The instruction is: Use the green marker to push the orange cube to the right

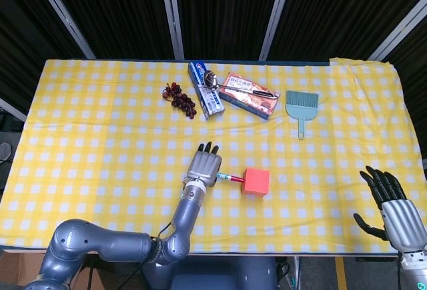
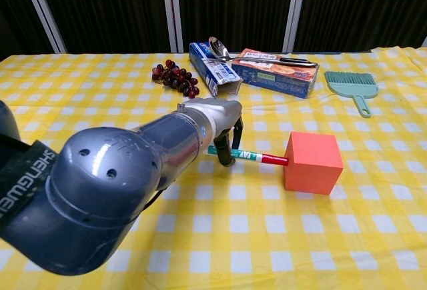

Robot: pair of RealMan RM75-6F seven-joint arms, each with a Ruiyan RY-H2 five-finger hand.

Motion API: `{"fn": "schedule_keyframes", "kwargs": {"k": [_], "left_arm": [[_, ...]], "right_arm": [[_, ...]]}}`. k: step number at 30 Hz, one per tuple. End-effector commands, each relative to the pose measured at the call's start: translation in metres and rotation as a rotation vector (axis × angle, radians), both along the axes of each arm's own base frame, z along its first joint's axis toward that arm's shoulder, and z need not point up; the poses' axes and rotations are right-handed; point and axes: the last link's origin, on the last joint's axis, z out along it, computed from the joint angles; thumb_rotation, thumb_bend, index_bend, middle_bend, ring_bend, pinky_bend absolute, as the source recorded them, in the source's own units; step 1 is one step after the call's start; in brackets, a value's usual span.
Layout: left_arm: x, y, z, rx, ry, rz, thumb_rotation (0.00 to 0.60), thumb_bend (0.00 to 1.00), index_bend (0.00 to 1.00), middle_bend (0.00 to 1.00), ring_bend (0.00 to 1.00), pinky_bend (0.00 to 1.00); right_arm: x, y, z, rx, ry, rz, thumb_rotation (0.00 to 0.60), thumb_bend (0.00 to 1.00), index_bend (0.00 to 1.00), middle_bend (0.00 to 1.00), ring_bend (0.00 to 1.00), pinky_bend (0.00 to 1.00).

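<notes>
Fingers [image 2: 230, 145] pinching the green marker [image 2: 248, 156] — tip touching the orange cube [image 2: 312, 162]

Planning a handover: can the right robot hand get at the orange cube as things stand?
Probably yes. The right robot hand is open at the table's near right corner, and bare cloth lies between it and the orange cube. The green marker touches only the cube's left face.

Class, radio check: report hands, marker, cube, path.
Left hand grips green marker, red tip touching orange foam cube. Right hand open, idle. Rightward path looks clear.
</notes>
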Motion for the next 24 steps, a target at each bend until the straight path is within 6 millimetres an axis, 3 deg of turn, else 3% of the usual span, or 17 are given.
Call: {"fn": "schedule_keyframes", "kwargs": {"k": [1,24], "left_arm": [[0.005,0.0,-0.003,-0.003,-0.007,-0.003,0.6,0.49,0.57,0.11,0.0,0.1],[0.039,-0.009,-0.025,-0.038,-0.048,-0.048,0.6,0.49,0.57,0.11,0.0,0.1]], "right_arm": [[0.0,0.0,0.0,0.0,-0.002,-0.002,0.6,0.34,0.0,0.0,0.0,0.05],[-0.002,0.001,0.003,-0.004,-0.012,-0.012,0.6,0.34,0.0,0.0,0.0,0.05]]}}
